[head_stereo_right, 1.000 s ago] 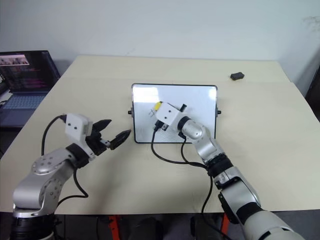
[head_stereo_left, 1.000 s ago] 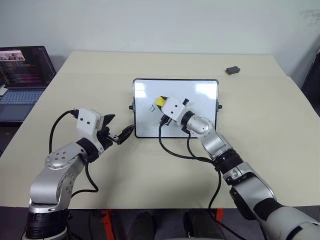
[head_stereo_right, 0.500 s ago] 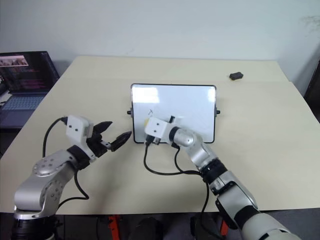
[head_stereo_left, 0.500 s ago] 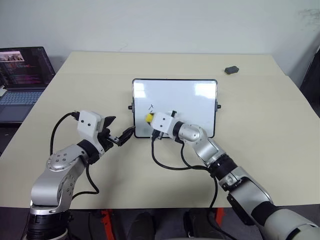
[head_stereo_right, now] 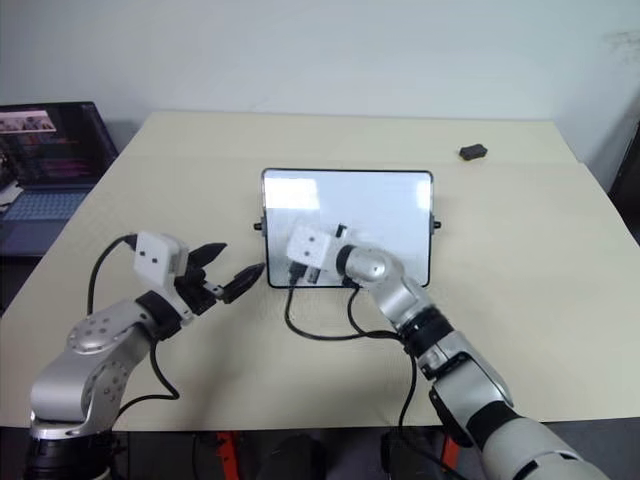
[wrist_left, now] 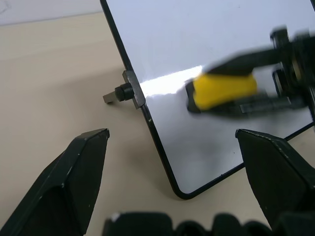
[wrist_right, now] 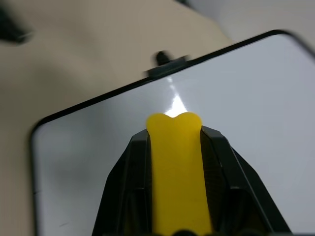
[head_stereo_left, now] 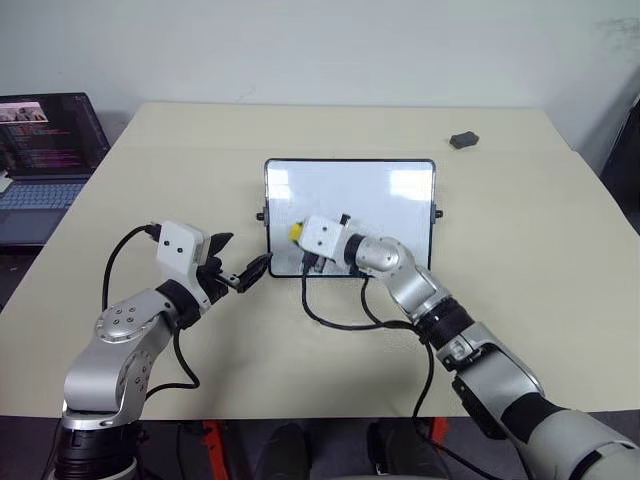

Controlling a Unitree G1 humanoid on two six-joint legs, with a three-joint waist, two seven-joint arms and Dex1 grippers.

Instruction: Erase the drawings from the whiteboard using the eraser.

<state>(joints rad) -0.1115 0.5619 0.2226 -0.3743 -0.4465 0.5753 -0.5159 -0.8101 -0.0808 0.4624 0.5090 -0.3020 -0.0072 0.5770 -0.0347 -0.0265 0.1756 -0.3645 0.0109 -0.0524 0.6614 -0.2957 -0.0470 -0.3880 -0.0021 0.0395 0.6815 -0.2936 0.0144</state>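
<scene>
The whiteboard point(head_stereo_left: 385, 195) stands tilted at the table's middle, its glossy surface plain white where I can see it. The drawings are hidden from me. My right gripper point(head_stereo_left: 302, 236) is shut on the yellow eraser point(head_stereo_left: 297, 231), which presses on the board's near left part, close to the left frame and its side knob point(wrist_left: 120, 92). In the right wrist view the eraser point(wrist_right: 176, 167) sticks out between the two black fingers point(wrist_right: 133, 172). My left gripper point(head_stereo_left: 240, 256) is open and empty, just off the board's near left corner and apart from it.
An open laptop point(head_stereo_left: 45, 150) sits at the table's far left edge. A small dark grey lump point(head_stereo_left: 463, 140) lies at the far right. A black cable point(head_stereo_left: 340, 318) from my right wrist loops on the table in front of the board.
My right gripper has dragged the eraser from the board's middle left toward its near left corner. A small mark seen earlier near the left side no longer shows. The left arm has stayed still.
</scene>
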